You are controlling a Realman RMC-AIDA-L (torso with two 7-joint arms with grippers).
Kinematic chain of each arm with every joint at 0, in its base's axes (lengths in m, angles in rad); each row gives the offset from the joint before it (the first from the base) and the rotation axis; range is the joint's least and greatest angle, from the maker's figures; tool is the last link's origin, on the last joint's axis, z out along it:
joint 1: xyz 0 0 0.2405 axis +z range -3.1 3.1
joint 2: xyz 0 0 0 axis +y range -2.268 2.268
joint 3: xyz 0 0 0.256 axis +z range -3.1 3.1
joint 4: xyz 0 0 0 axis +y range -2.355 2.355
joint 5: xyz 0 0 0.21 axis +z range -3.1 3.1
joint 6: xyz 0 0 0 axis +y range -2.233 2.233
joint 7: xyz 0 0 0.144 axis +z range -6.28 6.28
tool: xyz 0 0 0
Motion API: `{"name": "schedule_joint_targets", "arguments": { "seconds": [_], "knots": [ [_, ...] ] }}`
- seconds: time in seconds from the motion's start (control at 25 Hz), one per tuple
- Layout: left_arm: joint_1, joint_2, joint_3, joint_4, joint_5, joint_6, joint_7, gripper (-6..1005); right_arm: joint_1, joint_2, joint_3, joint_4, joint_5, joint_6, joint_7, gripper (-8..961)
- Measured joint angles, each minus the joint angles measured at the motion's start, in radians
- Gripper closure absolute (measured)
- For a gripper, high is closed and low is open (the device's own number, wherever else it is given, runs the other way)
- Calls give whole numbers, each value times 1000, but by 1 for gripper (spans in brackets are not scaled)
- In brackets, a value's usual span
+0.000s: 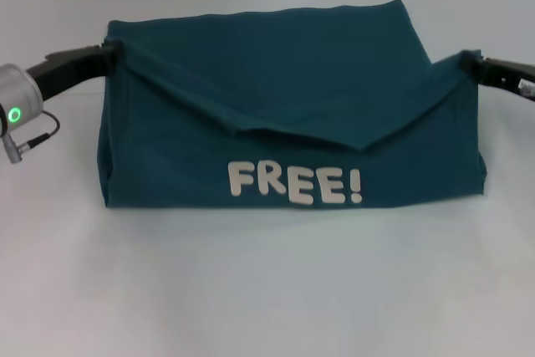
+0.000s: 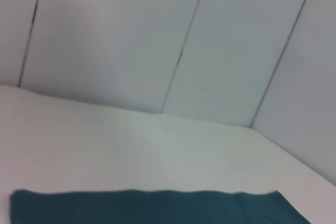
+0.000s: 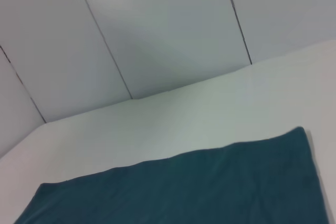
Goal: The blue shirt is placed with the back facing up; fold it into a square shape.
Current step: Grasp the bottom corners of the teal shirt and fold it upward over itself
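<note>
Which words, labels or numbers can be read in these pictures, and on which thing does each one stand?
"FREE!" stands in pale block letters on the near part of the blue shirt, seen in the head view.
A small label on the right arm's black link at the picture's right edge is too small to read.
The two wrist views show no text.
</note>
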Motion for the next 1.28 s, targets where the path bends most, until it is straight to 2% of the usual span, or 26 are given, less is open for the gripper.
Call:
{"name": "schedule_joint_targets", "arguments": {
  "seconds": [0.2, 0.52, 0.8, 1.28],
  "knots": [
    [-16, 3, 1, -12, -27, -41, 28, 980, 25, -11, -18, -1, 25, 46, -5, 873],
    [-15, -3, -3, -64, -96, -103, 114, 979, 22, -12, -36, 18, 80, 127, -44, 849],
    [-9, -4, -1, -72, -102, -112, 117, 980, 25, -3, -40, 30, 93, 163, -71, 828],
    [-10, -3, -1, -75, -103, -113, 123, 979, 30, 0, -44, 53, 104, 187, -94, 791]
  ]
}}
